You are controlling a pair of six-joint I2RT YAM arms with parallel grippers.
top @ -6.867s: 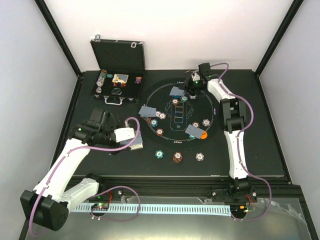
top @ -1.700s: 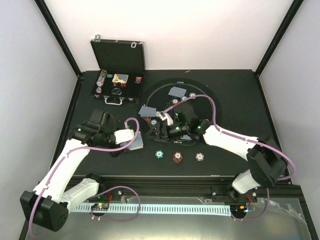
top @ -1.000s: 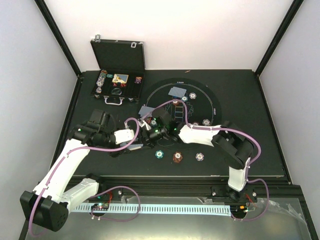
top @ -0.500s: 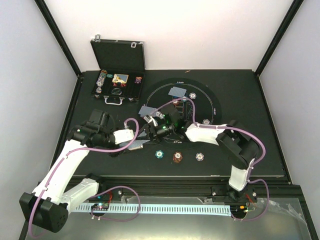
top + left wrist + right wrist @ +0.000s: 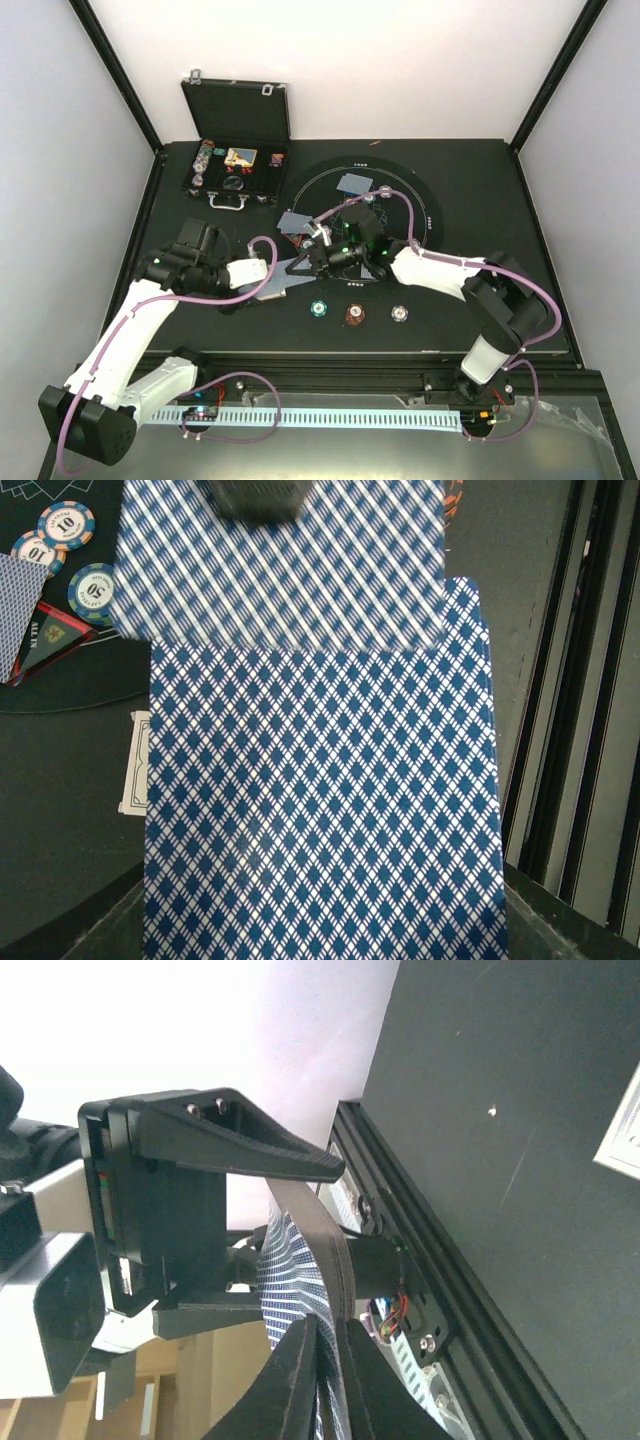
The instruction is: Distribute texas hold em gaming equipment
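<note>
Top card partway off the deck
Left gripper (image 5: 265, 283) is clamped on the deck (image 5: 320, 800). Right gripper (image 5: 328, 1335) pinches the top card (image 5: 280, 570), which overhangs the deck's far edge.

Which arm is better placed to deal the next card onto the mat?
Right. The right gripper is shut on the top card, already offset from the deck; the left gripper just holds the deck.

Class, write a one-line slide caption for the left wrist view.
Blue-backed deck fills the frame, its top card overhanging the far edge under the right claw, chips beyond.
</note>
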